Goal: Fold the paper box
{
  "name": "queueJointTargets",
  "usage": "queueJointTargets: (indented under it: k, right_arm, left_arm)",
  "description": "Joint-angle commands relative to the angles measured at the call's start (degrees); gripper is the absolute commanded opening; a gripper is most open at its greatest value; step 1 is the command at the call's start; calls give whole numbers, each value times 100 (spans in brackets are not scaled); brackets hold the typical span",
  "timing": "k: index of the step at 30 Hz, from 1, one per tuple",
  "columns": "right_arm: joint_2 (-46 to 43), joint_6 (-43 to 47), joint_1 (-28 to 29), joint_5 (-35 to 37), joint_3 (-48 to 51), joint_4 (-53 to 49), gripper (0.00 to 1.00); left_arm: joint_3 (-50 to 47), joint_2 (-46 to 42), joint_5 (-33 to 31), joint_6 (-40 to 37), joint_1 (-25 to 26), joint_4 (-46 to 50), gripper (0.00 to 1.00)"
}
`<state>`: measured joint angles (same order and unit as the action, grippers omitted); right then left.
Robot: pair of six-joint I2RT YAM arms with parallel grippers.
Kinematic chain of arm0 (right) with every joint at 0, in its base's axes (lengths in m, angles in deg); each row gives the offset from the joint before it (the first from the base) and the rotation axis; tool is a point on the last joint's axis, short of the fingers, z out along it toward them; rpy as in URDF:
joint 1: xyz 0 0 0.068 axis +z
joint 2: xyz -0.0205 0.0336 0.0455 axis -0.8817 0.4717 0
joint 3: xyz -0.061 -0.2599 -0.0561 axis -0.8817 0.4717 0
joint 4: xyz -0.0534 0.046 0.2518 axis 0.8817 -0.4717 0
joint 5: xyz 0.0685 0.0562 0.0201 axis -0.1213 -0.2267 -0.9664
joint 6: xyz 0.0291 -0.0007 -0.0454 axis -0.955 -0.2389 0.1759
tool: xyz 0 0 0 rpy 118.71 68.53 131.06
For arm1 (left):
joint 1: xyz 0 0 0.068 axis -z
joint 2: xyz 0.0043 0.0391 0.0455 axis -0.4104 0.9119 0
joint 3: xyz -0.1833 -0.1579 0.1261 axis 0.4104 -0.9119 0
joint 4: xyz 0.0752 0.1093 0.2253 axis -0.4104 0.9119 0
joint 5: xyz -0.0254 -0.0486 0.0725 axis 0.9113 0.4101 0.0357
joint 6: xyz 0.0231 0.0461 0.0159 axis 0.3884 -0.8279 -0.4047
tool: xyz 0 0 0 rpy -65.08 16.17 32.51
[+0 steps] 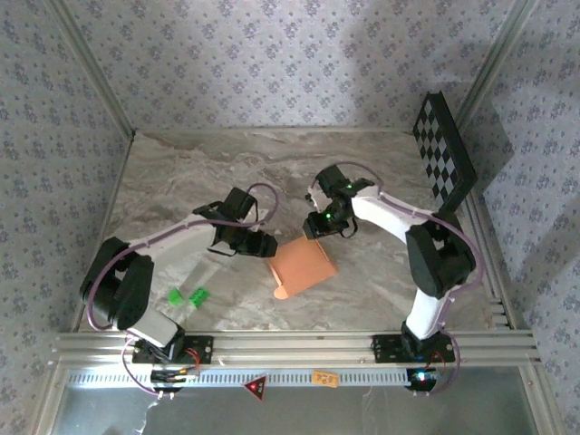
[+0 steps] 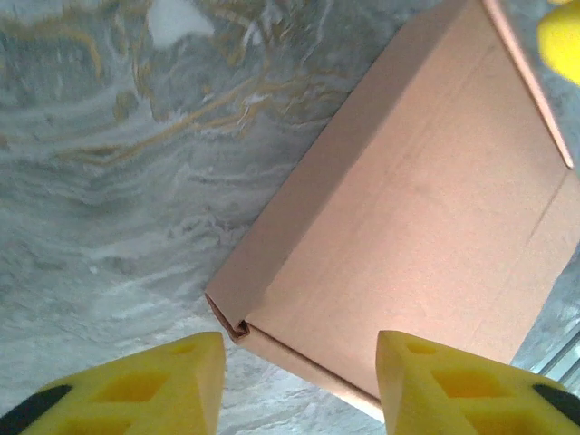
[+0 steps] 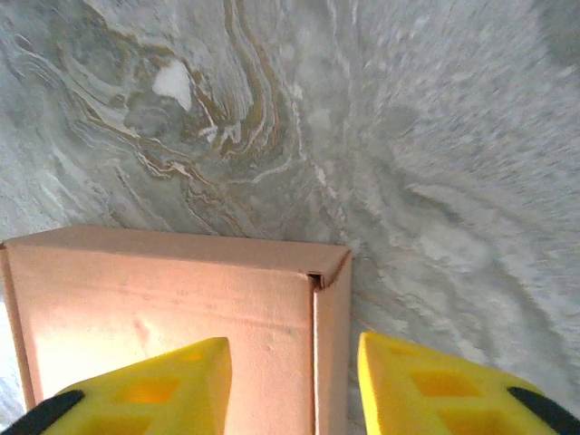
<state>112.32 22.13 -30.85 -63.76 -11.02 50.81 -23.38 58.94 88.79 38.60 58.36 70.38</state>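
Note:
The salmon-orange paper box [image 1: 304, 265] lies on the marble table as a flat, closed shape, with a small rounded flap sticking out at its near left corner. My left gripper [image 1: 264, 245] hovers at the box's far left corner. In the left wrist view its yellow fingers [image 2: 181, 381] stand apart, with the box [image 2: 426, 208] corner and edge below the gap. My right gripper [image 1: 316, 227] is over the far right corner. In the right wrist view its fingers [image 3: 435, 390] are spread, straddling the box [image 3: 163, 290] side wall without pinching it.
Two small green pieces [image 1: 188, 296] lie near the left arm's base. A black-and-white checkerboard panel [image 1: 444, 149] leans against the back right wall. Patterned walls close in the table on three sides, and a metal rail runs along the near edge.

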Motion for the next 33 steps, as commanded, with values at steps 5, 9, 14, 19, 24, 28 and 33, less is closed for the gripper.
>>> queueJointTargets:
  k: [5,9,14,19,24,28,33]
  right_arm:
    - [-1005,977,-126,166,266,214,52]
    - [-1453,1041,-368,7,621,606,62]
    - [-1755,770,-922,-653,858,1055,98]
    - [-2023,301,-1704,-2006,1342,1852,99]
    - [-2369,453,-2111,-2533,1928,2674,95]
    - [-2904,1191,-2042,-2314,2428,3085,93]
    - [-3218,2946,-1406,-2077,2435,2209,85]
  left_arm:
    - [1062,298,78,-1466,-9,553,56]
    - [1425,683,120,-1872,-3,619,56]
    - [1703,995,65,-2171,19,616,56]
    - [1843,1211,79,-2402,67,604,58]
    - [2067,1576,-17,-2585,236,802,62]
    - [2159,1807,-200,-2633,387,898,57]
    - [2258,1987,-548,-2450,408,989,44]
